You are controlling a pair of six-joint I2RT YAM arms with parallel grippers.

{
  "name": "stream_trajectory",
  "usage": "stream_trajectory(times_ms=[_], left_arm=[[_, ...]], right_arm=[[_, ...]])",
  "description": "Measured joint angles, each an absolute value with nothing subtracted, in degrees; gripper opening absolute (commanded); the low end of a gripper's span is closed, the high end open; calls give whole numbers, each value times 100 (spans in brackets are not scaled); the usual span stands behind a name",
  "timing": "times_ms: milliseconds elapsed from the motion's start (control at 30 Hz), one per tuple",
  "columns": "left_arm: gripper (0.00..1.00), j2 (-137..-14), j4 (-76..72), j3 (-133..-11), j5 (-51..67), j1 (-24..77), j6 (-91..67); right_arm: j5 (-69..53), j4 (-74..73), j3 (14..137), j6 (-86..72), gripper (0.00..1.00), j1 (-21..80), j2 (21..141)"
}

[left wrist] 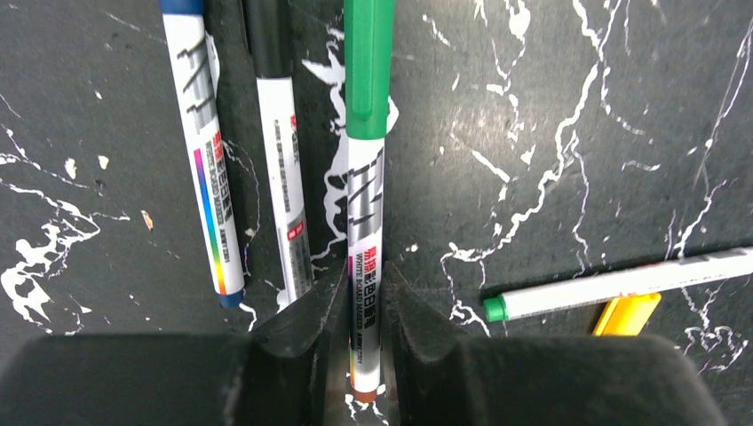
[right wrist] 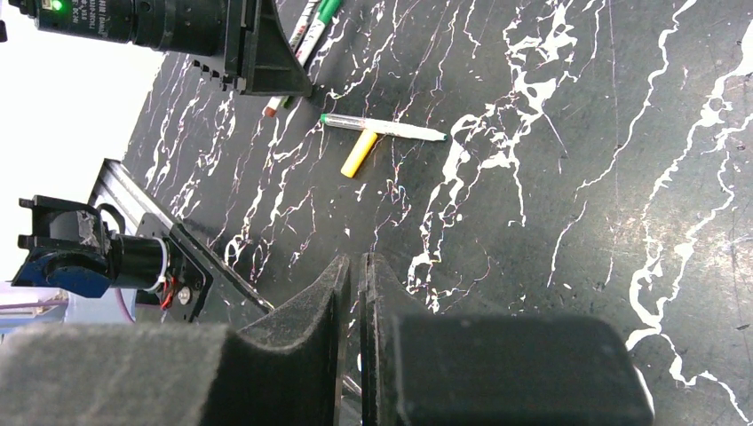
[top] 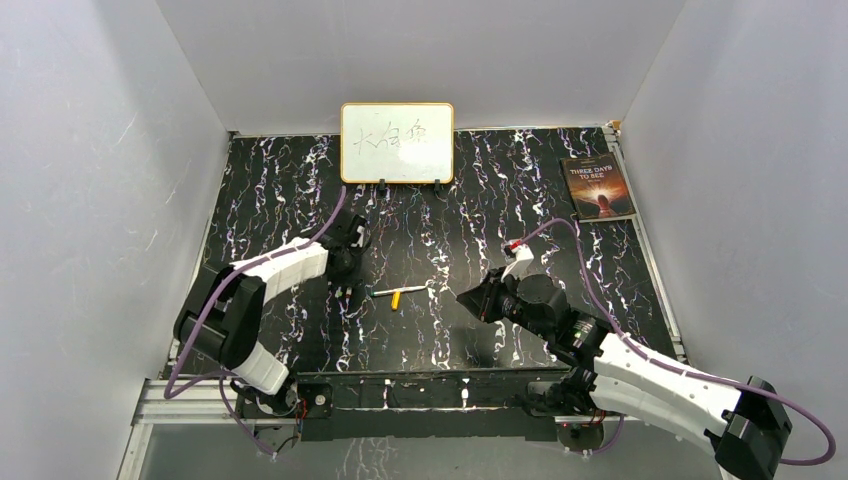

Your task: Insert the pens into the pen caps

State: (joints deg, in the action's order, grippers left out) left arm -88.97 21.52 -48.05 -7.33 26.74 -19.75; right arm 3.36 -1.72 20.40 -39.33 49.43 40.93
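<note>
My left gripper (left wrist: 365,280) is shut on a whitish pen (left wrist: 364,257) with a green cap (left wrist: 368,62) on its far end and a red-brown near end. A blue-capped pen (left wrist: 206,169) and a black-capped pen (left wrist: 284,177) lie just left of it. An uncapped pen (left wrist: 622,284) with a green end lies to the right, with the yellow cap (left wrist: 626,315) loose beside it; both show in the top view, the pen (top: 410,290) and the cap (top: 395,299). My right gripper (right wrist: 358,262) is shut and empty, above bare table right of them.
A small whiteboard (top: 397,142) stands at the back middle. A book (top: 598,187) lies at the back right. Grey walls close in the black marbled table (top: 480,200) on three sides. The arm bases' rail (top: 420,385) runs along the near edge.
</note>
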Motion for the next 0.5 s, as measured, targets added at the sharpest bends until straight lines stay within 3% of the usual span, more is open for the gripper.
stream_trajectory(times_ms=[500], left_arm=[[22, -9111, 2099, -5026, -801, 2668, -1992]], right_arm=[[377, -200, 2036, -3935, 8, 4943, 4053]])
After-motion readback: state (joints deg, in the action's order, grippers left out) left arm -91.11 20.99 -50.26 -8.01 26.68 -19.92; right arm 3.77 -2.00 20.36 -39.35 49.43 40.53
